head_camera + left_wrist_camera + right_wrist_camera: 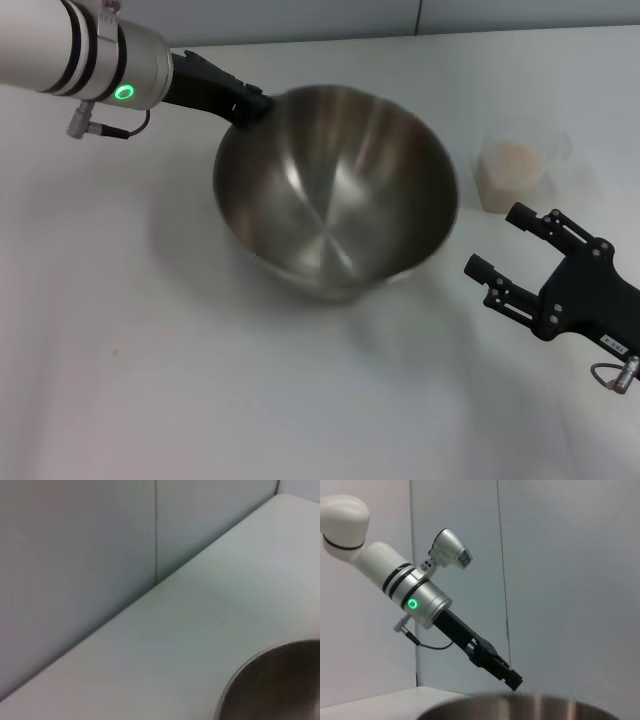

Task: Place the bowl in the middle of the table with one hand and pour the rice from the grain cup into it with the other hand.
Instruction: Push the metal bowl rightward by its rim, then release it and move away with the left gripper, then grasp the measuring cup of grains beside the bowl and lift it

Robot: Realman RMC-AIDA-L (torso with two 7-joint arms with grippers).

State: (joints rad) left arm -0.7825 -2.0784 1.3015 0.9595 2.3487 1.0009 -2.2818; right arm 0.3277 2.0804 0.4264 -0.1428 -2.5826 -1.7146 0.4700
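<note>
The large steel bowl sits upright near the middle of the white table, its opening facing up. My left gripper reaches in from the upper left and is just above the bowl's far-left rim, starting to open; the right wrist view shows that gripper at the rim of the bowl. A curved edge of the bowl shows in the left wrist view. To the bowl's right stands the clear grain cup with pale rice inside. My right gripper hovers open just in front of the cup, holding nothing.
A grey wall runs along the table's far edge. Bare tabletop lies in front of the bowl and to its left.
</note>
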